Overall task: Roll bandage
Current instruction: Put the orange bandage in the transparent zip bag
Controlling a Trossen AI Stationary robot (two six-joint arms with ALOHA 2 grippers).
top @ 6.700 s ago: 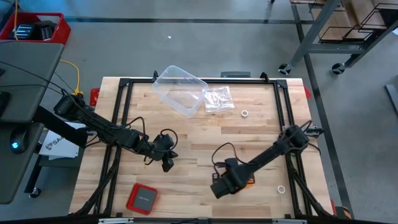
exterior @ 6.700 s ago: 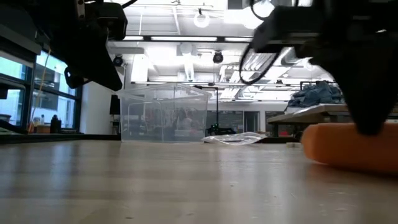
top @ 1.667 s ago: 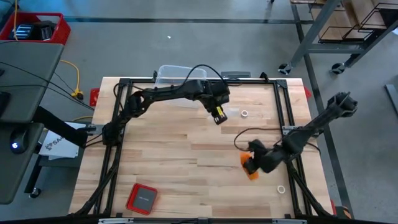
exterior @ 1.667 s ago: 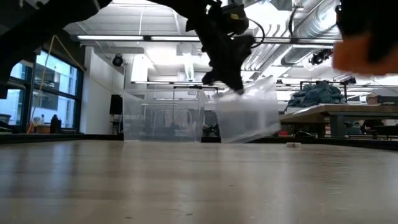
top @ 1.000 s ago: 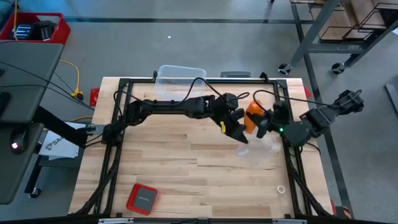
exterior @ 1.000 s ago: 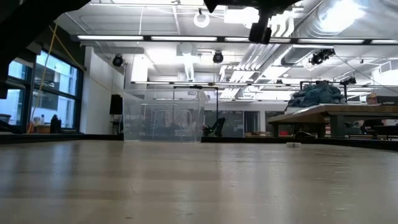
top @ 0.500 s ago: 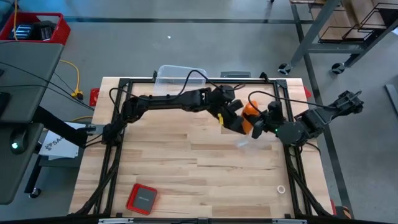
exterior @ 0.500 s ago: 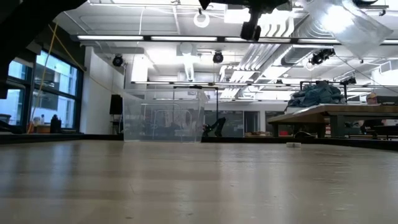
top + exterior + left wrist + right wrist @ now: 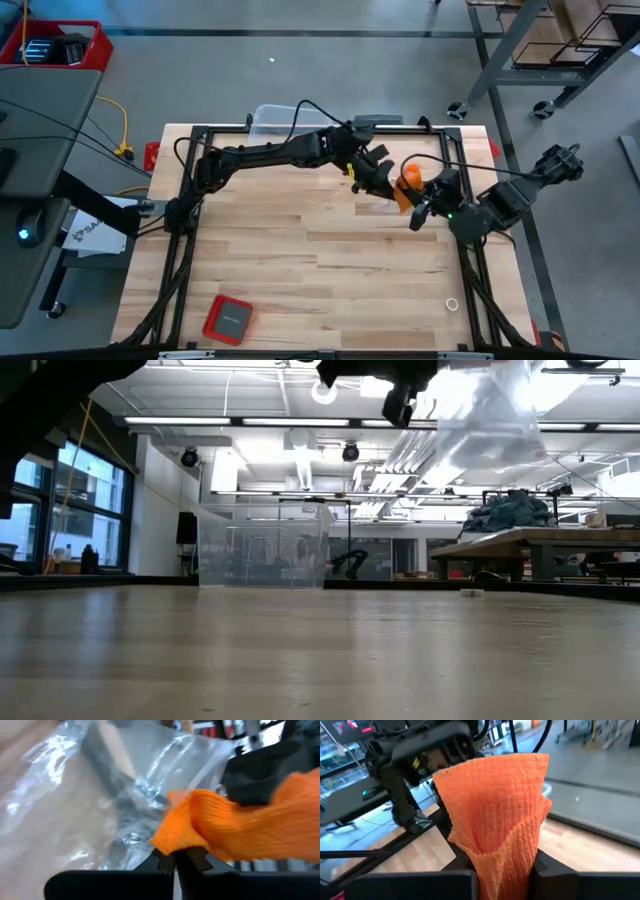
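Note:
The bandage (image 9: pixel 408 178) is a bright orange bundle of ribbed fabric held above the table's far right part; it fills the right wrist view (image 9: pixel 495 805). My right gripper (image 9: pixel 413 200) is shut on it. My left gripper (image 9: pixel 377 180) reaches in from the table's left, right beside the bandage, and is shut on a crinkled clear plastic bag (image 9: pixel 75 790). The bag hangs in the air and shows high up in the low view (image 9: pixel 485 415). In the left wrist view the bandage's free end (image 9: pixel 185 827) lies against the bag, right at my left fingertips. My left gripper pinches the bag's film (image 9: pixel 150 855) between its two shut fingertips; I cannot tell if it is one layer or several. The bag is lifted clear of the table and hangs slack. My left fingertips sit right at the bandage's free end; whether they also catch it I cannot tell. My right gripper pinches the bandage's lower end (image 9: pixel 502 855) between its two fingers (image 9: pixel 547 867), coming from the table's right. The bundle sticks out past the fingertips toward my left gripper, lifted clear of the table.
A clear plastic box (image 9: pixel 285 120) stands at the far edge. A small red square case (image 9: pixel 228 319) lies near the front left corner. A small white ring (image 9: pixel 452 303) lies at the near right. Black frame rails (image 9: pixel 190 200) run along the table's sides.
My left gripper has gone toward the table's far edge with the clear bag, staying close to the bandage. The bag has gone from the table up to the top right in the low view. My right gripper has lifted the bandage off the table and carried it toward the far edge.

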